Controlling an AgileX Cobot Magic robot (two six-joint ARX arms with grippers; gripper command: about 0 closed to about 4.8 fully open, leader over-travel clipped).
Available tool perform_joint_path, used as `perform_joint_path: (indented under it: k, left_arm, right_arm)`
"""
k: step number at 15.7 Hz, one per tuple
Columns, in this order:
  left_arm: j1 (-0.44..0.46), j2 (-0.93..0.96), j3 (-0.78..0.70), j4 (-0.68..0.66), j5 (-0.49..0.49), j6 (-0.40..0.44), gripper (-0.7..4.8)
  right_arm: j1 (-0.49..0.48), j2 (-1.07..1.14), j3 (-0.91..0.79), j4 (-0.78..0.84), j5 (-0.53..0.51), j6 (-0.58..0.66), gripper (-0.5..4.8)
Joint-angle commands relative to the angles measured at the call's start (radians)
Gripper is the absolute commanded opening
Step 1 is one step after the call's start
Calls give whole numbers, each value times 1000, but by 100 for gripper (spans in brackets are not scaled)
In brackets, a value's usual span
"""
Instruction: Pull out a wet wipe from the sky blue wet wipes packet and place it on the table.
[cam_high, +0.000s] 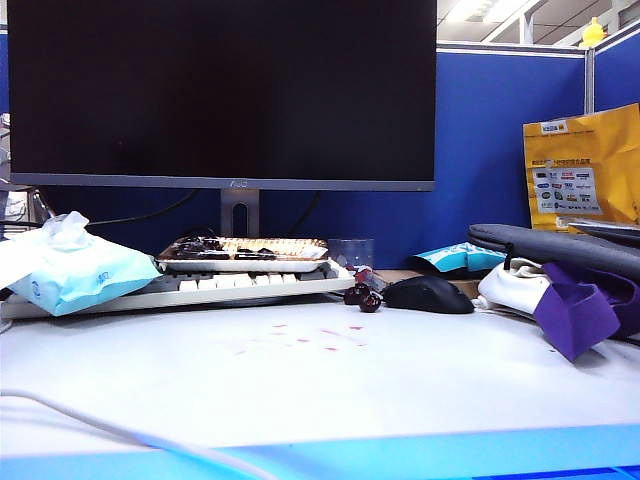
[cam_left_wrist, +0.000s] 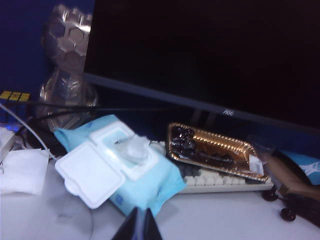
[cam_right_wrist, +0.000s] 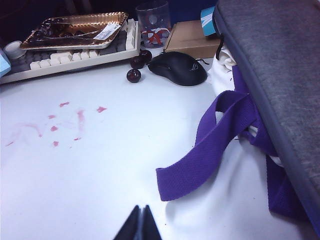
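We see the table (cam_high: 330, 380) lying open toward six o'clock. The packet (cam_high: 80, 275) sits at nine o'clock, lid up, wipe (cam_left_wrist: 131, 147) poking out. Left gripper (cam_left_wrist: 139, 225) hangs before it, right gripper (cam_right_wrist: 140, 222) over bare tabletop, both pinched closed, empty.

Bright light is shining on the table (cam_high: 400, 390), the monitor (cam_high: 220, 90) is looking dark, and the left wrist view is looking blurry

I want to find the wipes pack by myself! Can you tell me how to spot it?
Find the big black monitor, then the keyboard below it. At the keyboard's left end lies the sky blue wet wipes packet, soft and pillow-shaped. Its white lid is flipped open and a wet wipe pokes out, unlike the smaller teal packet on the right.
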Motion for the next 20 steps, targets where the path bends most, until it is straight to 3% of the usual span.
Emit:
perform_joint_path:
  k: [1, 7, 10, 13, 15, 18, 20]
  left_arm:
    - [0, 199, 151, 37, 4, 7, 25]
    - [0, 957, 708, 2, 162, 44, 25]
    - [0, 1203, 898, -7, 188, 44, 25]
    - [0, 1305, 943, -28, 211, 62, 28]
    - [-2, 1313, 943, -93, 208, 140, 30]
    - [-6, 1321, 943, -167, 146, 244, 30]
    - [-24, 1348, 943, -169, 66, 290, 67]
  right_arm:
    - [0, 0, -1, -1, 0, 2, -1]
    - [0, 0, -1, -1, 0, 2, -1]
    - [0, -1, -1, -1, 0, 2, -1]
    - [0, 0, -1, -1, 0, 2, -1]
    - [0, -2, -1, -1, 0, 2, -1]
    - [0, -2, -1, -1, 0, 2, -1]
    - [0, -2, -1, -1, 0, 2, -1]
